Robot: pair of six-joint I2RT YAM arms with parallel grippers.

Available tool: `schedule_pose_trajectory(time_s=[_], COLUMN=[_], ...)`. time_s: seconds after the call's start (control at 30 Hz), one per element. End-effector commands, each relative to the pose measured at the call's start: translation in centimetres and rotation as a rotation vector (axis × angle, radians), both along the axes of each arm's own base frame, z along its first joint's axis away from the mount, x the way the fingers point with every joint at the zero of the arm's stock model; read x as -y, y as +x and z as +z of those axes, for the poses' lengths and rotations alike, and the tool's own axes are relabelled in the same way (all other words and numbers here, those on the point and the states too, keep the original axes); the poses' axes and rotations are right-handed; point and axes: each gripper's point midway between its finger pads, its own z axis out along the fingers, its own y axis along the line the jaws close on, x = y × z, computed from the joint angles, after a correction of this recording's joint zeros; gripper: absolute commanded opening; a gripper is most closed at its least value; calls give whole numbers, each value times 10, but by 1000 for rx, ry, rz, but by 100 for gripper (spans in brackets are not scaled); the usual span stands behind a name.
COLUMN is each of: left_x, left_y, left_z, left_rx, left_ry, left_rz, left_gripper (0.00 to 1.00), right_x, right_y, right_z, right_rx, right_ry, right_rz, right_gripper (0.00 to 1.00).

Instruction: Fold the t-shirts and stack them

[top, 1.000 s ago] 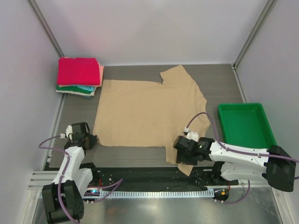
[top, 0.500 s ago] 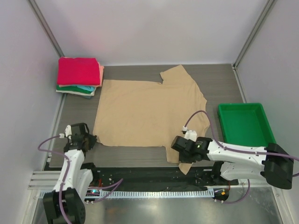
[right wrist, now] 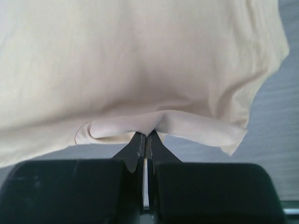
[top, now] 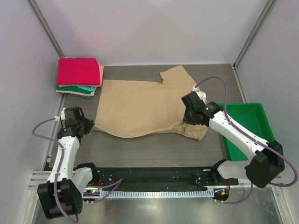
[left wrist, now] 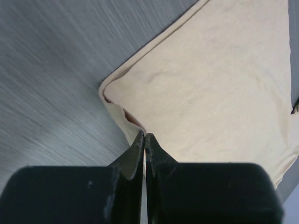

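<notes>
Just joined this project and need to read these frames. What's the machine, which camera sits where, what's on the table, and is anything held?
The machine is two small robot arms bolted side by side at the near edge of a table. The wide picture looks down from above and behind them. The two close-ups come from a camera on each wrist, looking out along that arm's own black fingers.

A tan shirt lies spread on the table. The left end effector is shut on the shirt's near left corner. The right end effector is shut on a fold of cloth at its near right edge. So both arms hold the same shirt.

In the far left corner sits a stack of folded shirts with a red one on top. A green tray sits at the right.
</notes>
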Motion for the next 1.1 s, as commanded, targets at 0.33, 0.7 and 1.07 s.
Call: schedule_pose_trajectory(time_s=[0.33, 0.7, 1.07], left_x=[-1, 29, 20], left_y=[96, 169, 75], left_z=[25, 28, 15], left_rx=[28, -93, -70], left_ry=[-3, 43, 151], left_rz=[-112, -309, -214], left_gripper=[0, 62, 76], right_x=[24, 77, 74], right_y=[129, 206, 119], right_z=[26, 8, 1], right_rx=[78, 49, 70], right_ry=[-38, -140, 39], right_rz=[-4, -211, -262], right_gripper=[1, 99, 99])
